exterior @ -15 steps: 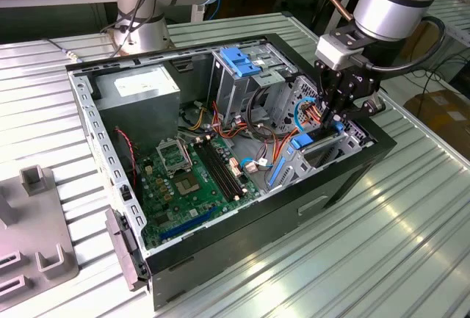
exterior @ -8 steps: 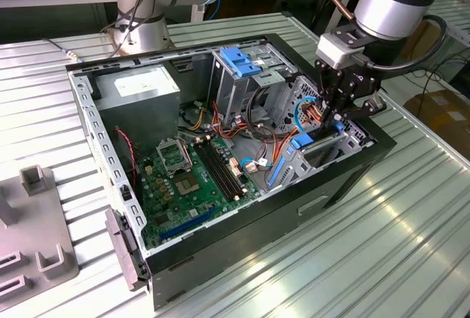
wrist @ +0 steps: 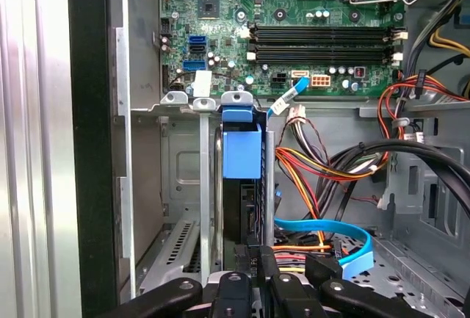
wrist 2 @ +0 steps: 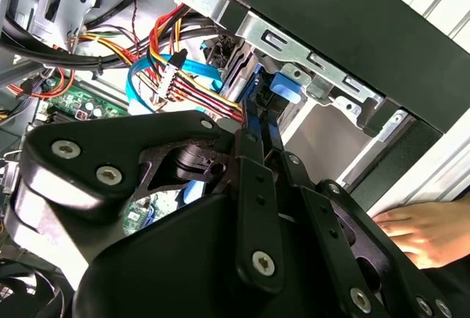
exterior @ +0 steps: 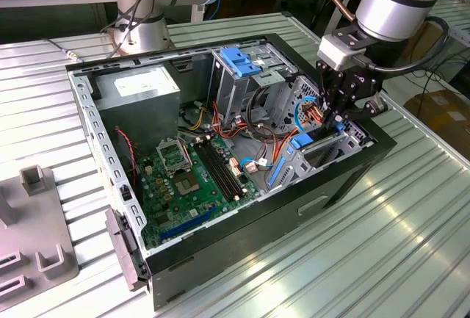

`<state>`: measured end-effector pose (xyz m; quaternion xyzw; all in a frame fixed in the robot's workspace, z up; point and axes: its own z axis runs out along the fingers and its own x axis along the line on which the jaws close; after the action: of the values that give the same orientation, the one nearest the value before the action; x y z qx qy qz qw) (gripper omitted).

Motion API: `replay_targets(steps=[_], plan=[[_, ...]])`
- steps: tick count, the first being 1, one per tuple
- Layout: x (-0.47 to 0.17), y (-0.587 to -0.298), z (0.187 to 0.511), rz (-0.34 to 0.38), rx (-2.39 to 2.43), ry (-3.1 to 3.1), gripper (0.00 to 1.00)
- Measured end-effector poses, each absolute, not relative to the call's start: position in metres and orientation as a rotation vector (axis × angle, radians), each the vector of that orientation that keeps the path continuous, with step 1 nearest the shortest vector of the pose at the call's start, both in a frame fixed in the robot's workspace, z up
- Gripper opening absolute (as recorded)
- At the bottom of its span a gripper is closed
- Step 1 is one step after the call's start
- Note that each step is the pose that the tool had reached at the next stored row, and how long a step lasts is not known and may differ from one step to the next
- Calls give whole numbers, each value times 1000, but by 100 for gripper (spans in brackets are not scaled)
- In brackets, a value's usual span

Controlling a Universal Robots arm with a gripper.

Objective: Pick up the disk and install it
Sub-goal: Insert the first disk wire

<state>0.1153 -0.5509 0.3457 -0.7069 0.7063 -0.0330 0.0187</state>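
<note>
Black claw (exterior: 338, 116) fingers are clamped together on the edge of the disk (wrist: 241, 186), which stands on edge in its blue bracket, partly down in the bay just beyond the fingertips. Seating it well likely means pushing straight along the bay rails, clear of the blue cable (wrist: 330, 230) beside the claw. One disk, one claw, one hand (wrist 2: 415, 233) resting outside the case (exterior: 345, 178).

We see the open computer case (exterior: 352, 164) lying on the slatted metal table (exterior: 411, 244), motherboard (exterior: 194, 178) exposed. The gripper (exterior: 334, 121) reaches down into the drive bay at the exterior view's right, beside the disk's blue bracket (exterior: 302, 142).
</note>
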Motion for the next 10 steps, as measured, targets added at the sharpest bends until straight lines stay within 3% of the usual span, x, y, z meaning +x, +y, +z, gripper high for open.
replay_targets(steps=[10], plan=[[115, -551, 344, -101, -2194, 2192, 17]])
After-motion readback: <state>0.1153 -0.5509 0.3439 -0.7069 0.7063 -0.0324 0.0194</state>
